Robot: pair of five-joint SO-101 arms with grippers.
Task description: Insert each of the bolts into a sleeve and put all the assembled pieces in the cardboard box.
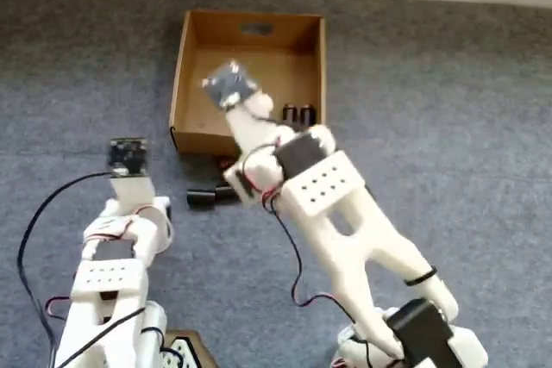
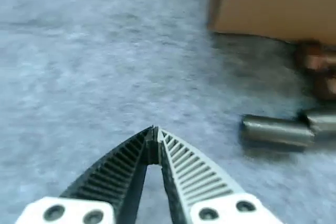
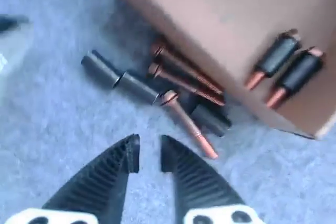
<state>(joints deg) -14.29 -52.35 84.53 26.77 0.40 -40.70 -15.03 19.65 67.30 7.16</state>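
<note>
**Both grippers empty, loose parts by the box's near wall**

The left arm [image 1: 112, 256] sits folded at the near left of the carpet [image 1: 448, 109], its wrist aimed far and slightly right. The left gripper [image 2: 155, 132] hovers low over the carpet with its fingertips pressed together and nothing between them. From its tips a stretch of carpet runs out to the nearest sleeve [image 2: 275, 129], which lies on its side well apart from the gripper.

Wide carpet spreads to the left and right of the box [image 1: 181, 84]. The loose parts crowd the strip just in front of its near wall. Three sleeves [image 3: 137, 87] and three bolts [image 3: 184, 85] lie flat there, none joined. Two bolts lie just beside the wall, and the third [image 3: 186, 121] angles out toward the near side. In the high view a dark sleeve [image 1: 203, 197] shows just near of the wall.

The right arm [image 1: 345, 213] stretches from the near right diagonally to the box's near wall, its wrist above that strip. The right gripper [image 3: 149, 145] hangs over the carpet just near of the loose bolts, its fingers a narrow gap apart and holding nothing.

The box is open-topped. Two assembled pieces [image 3: 286, 65] lie side by side in its near right corner [image 1: 297, 114], close to the wall.
</note>
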